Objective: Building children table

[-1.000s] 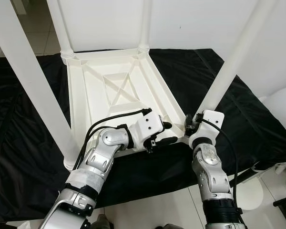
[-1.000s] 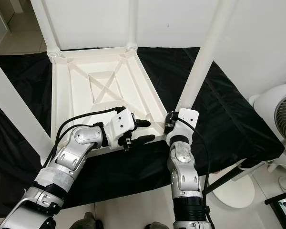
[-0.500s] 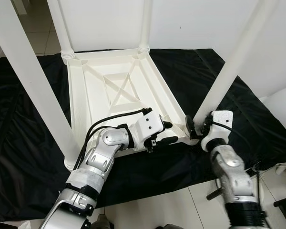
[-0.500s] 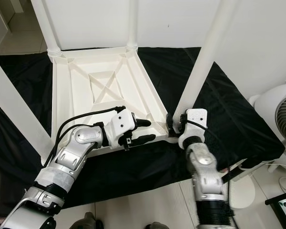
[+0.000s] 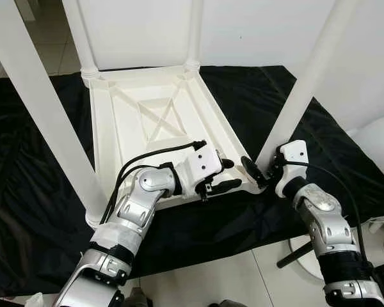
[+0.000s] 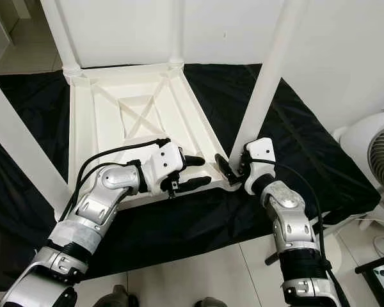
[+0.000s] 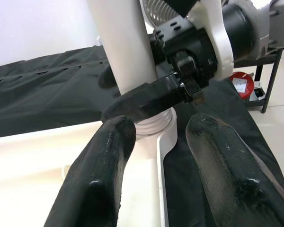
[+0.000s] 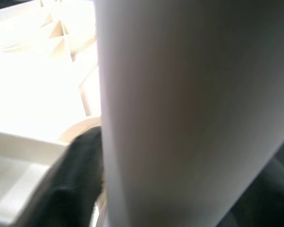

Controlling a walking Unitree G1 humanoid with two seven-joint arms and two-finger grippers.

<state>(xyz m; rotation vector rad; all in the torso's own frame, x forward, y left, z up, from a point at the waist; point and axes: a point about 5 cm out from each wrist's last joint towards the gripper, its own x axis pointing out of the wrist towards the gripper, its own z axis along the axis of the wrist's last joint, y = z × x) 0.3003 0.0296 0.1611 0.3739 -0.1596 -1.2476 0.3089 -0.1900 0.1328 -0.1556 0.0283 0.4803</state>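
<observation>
The little white table (image 5: 155, 121) lies upside down on a black cloth (image 5: 38, 192) on a raised table, in the middle of the picture. Its four white legs stick up toward the camera.

The right claw (image 5: 256, 174) is at the bottom of the near right leg (image 5: 301, 96), low and right of the middle. Its black fingers (image 7: 146, 101) are closed around the leg, right above the round ring where the leg goes into the table corner. In the right wrist view the leg (image 8: 189, 109) is very close, with one dark finger beside it.

A second ago the right arm stood straight up under that corner. Now the arm has swung out to the right side of the picture, and the claw has turned around the leg while holding it. I think the robot is twisting the leg to screw it in tight.

The left claw (image 5: 223, 174) is on the near edge of the table, just beside that same corner. Its two fingers are open with a gap between them, one inside the edge and one outside it. I cannot tell if it squeezes. It has stayed there, maybe to keep the table from turning.

A white fan (image 6: 381, 153) stands at the right edge.
</observation>
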